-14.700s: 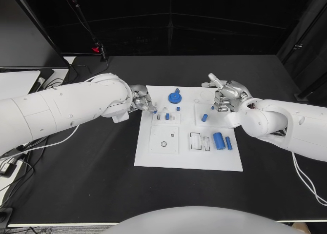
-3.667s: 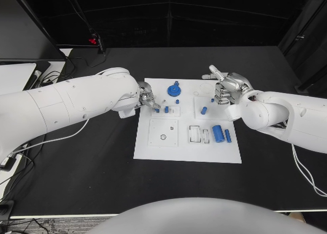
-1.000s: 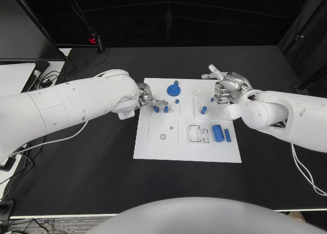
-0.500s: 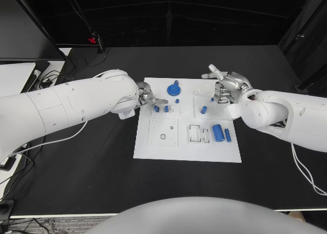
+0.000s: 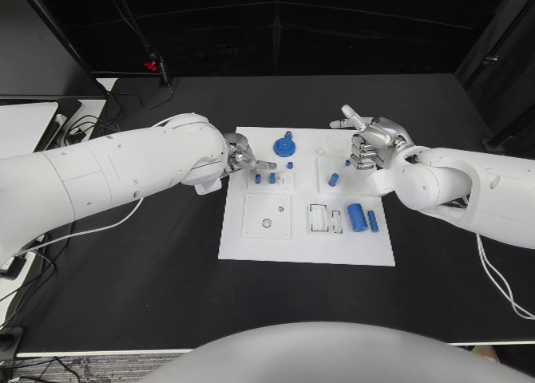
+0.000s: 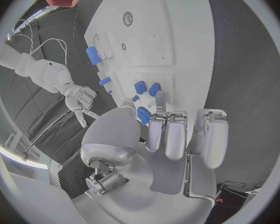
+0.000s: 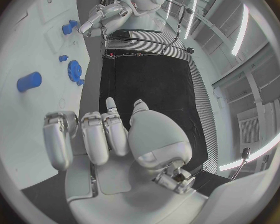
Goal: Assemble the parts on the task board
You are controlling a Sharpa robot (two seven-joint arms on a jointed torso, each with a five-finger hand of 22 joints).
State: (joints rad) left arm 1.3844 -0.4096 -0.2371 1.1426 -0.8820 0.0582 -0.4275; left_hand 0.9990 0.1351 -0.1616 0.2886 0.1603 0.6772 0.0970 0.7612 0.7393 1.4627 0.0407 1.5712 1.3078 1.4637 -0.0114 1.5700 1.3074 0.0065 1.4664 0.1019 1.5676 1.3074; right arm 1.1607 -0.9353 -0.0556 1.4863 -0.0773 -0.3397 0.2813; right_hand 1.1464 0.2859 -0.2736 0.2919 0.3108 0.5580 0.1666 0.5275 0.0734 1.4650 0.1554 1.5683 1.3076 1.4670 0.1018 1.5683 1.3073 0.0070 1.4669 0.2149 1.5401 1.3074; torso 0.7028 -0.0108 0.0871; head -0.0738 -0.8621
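The white task board (image 5: 308, 239) lies in the middle of the black tabletop (image 5: 141, 263), and both arms reach in over its far end. The left hand (image 5: 240, 158) sits at the board's ten o'clock corner, its fingers (image 6: 167, 134) curled in toward the palm except one stretched forward over the two small blue pegs (image 5: 264, 179) that stand just beyond the fingertip; from these pictures I cannot tell whether it pinches one of them or merely hovers. The right hand (image 5: 371, 145) is at about two o'clock over the board, fingers curled in toward the palm with nothing between them, clenched on air and apart from the parts below. A blue gear (image 5: 286, 147) stands at twelve o'clock on the board, with a tiny blue stud (image 5: 291, 166) just nearer than it. A short blue pin (image 5: 333, 180) lies tilted at the board's centre right, close under the right hand. Toward four o'clock, a thick blue cylinder (image 5: 356, 217) lies lengthwise beside a slimmer blue bar (image 5: 372, 221), the two nearly touching, next to two pale rectangular slots (image 5: 325, 219). A square panel with a small round hole (image 5: 267, 217) sits at the board's eight o'clock side.
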